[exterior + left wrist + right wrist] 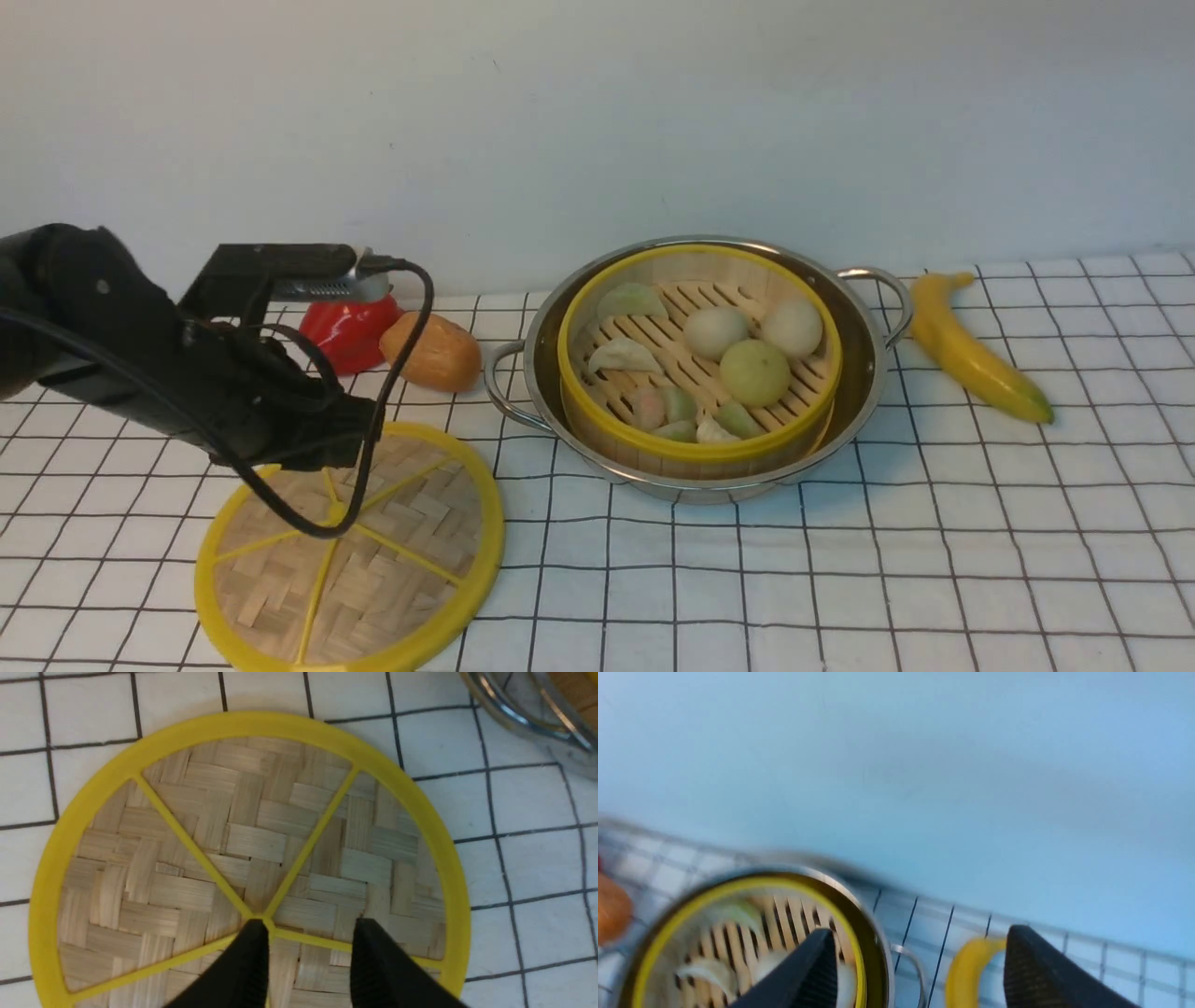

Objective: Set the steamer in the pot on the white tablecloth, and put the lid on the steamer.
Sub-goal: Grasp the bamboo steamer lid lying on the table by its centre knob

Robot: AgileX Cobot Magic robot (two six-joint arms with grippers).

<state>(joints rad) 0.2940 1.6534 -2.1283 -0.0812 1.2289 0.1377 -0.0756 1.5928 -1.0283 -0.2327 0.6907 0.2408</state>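
From my seat the first half looked done: the steamer (698, 452) sat inside the pot (864, 373), level, its yellow rim just within the steel wall, with buns and dumplings (754, 371) on its slats. The pot stood on the white tablecloth (840, 560), a banana (976, 355) lying just beside its far handle.

What remained was the lid (392, 560). It lay flat on the cloth, near the pot but apart from it, and the steamer was uncovered.

The left gripper (310, 921) hung over the lid with its jaws parted either side of a spoke close to the yellow hub, gripping nothing; I could not tell whether the tips touched the weave. The right gripper (920, 929), out of the front view, showed in its wrist view with jaws spread wide and empty, raised near the pot.

I judged the task roughly halfway: the lid had yet to be gripped, carried across and set on the steamer.
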